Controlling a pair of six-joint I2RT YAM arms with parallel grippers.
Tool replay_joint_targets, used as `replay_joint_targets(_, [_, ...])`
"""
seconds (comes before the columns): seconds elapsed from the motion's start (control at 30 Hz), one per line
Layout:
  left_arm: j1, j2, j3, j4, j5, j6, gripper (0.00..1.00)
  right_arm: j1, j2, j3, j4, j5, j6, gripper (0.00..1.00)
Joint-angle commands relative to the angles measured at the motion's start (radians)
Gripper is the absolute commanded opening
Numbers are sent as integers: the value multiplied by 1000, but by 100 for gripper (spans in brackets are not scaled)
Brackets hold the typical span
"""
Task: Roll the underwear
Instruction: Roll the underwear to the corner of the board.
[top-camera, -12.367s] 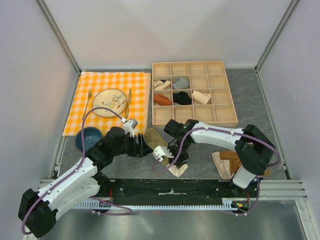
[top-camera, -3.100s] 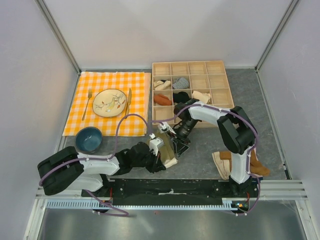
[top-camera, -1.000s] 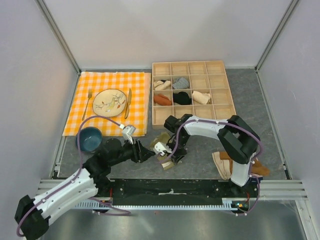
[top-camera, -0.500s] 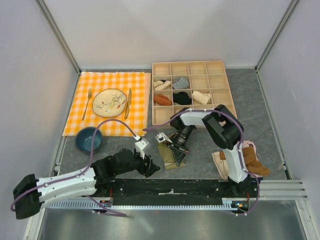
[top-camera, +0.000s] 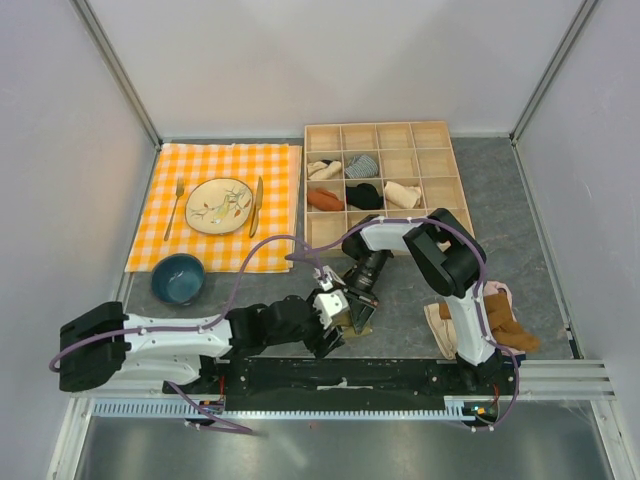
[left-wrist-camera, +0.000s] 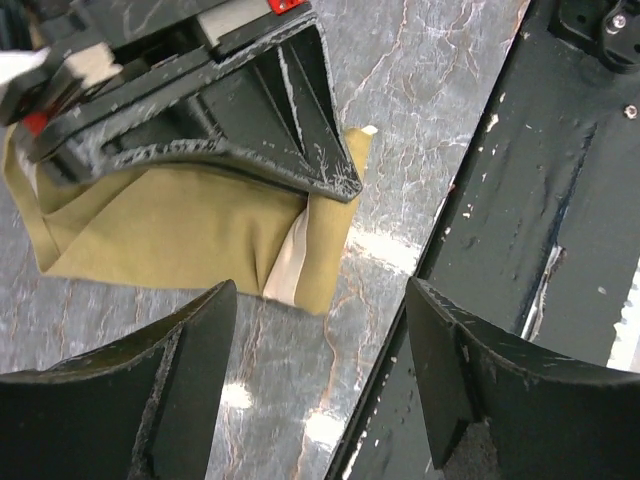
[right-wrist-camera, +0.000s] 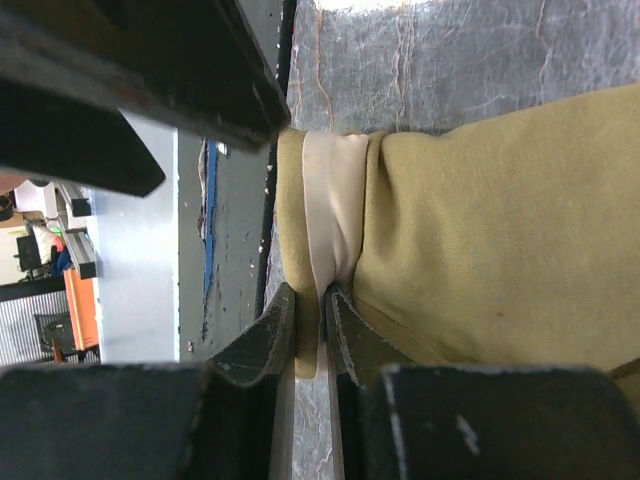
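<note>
The underwear (left-wrist-camera: 170, 225) is a folded olive-khaki pad with a cream waistband (left-wrist-camera: 291, 258), lying on the grey table near the front rail; it also shows under both grippers in the top view (top-camera: 357, 317). My right gripper (right-wrist-camera: 310, 312) is shut on the waistband edge of the underwear (right-wrist-camera: 480, 230), and its black fingers (left-wrist-camera: 230, 120) lie across the cloth. My left gripper (left-wrist-camera: 320, 375) hovers open just in front of that edge with nothing between its fingers. In the top view the left gripper (top-camera: 331, 325) and right gripper (top-camera: 358, 304) meet over the garment.
A black rail (left-wrist-camera: 540, 200) runs along the table's front edge beside the underwear. A wooden compartment box (top-camera: 388, 187) with rolled garments stands behind. A checked cloth (top-camera: 215, 205) carries a plate, fork and knife; a blue bowl (top-camera: 178, 277) sits near it. Rust-brown and pink garments (top-camera: 492, 322) lie at right.
My left gripper has stayed open and swung right, up to the near edge of the underwear. The right gripper has closed on the underwear, shifting slightly with the cloth.
</note>
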Motion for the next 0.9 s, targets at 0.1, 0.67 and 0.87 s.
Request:
replay_joint_targets(0.1, [-16, 160, 100, 58, 18, 132, 73, -7, 33, 16, 36, 81, -16, 15])
replay_joint_targets(0.67, [-29, 382, 198, -33, -8, 90, 3, -11, 15, -3, 32, 91, -27, 21])
replay_joint_targets(0.87, [-20, 374, 195, -67, 74, -44, 2, -26, -73, 8, 26, 83, -13, 36])
